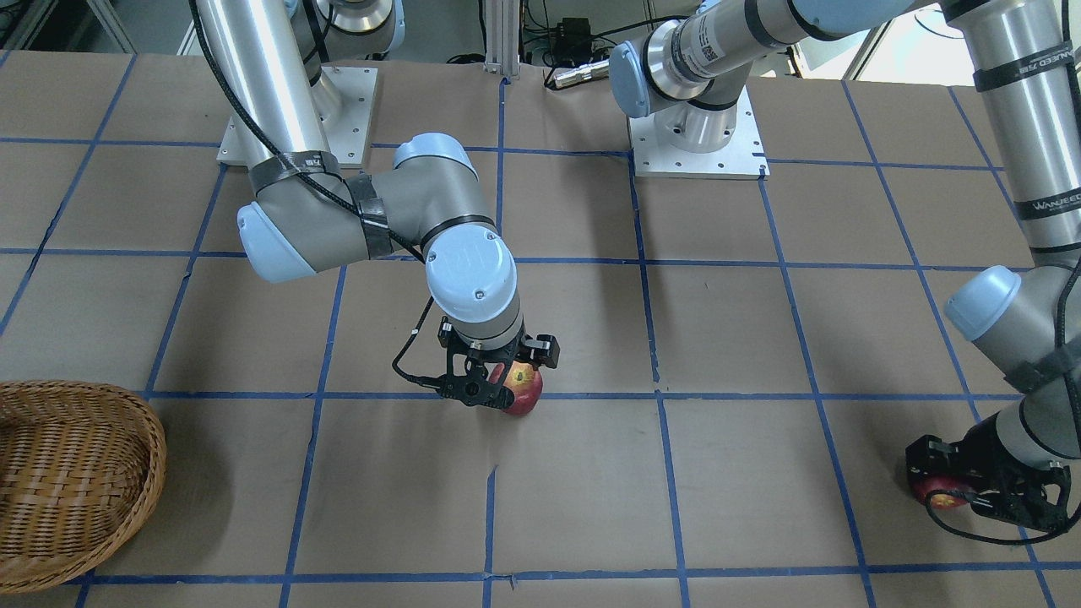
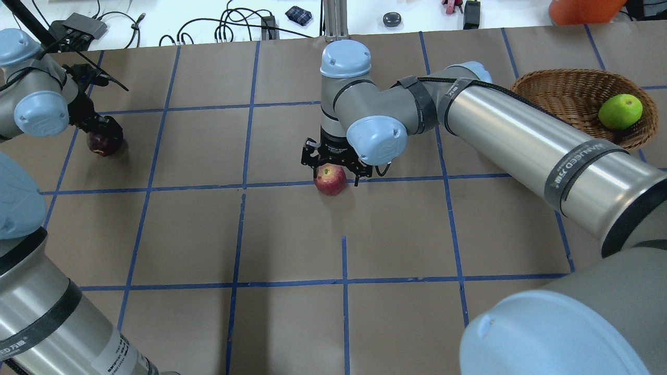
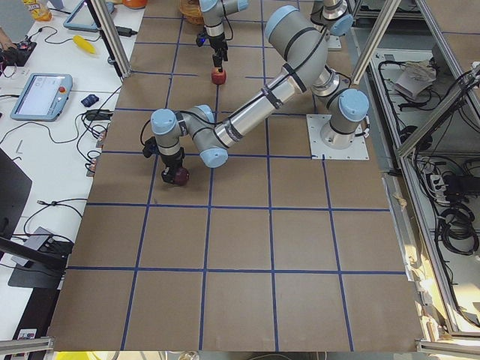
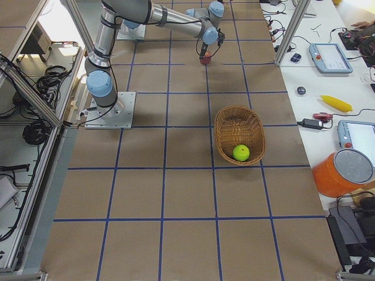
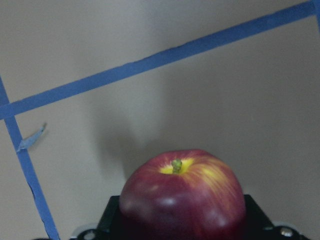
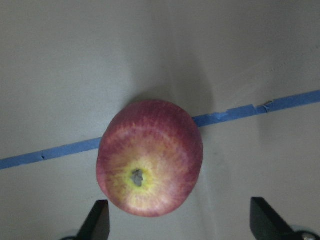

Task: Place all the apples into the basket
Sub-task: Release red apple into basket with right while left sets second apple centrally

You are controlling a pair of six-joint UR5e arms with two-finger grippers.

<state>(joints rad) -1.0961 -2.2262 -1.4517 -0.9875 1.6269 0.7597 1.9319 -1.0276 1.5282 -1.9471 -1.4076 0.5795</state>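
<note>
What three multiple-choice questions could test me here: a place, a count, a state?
1. Where is the green apple? A on the table; B in the basket; C in a gripper.
2. How many apples show? A two; B three; C five.
3. The right gripper over the red apple is: A shut on it; B holding the basket; C open.
Answers: 1 B, it lies inside the basket. 2 B, green, red and dark maroon apple. 3 C, its fingertips stand wide apart beside the apple.
</note>
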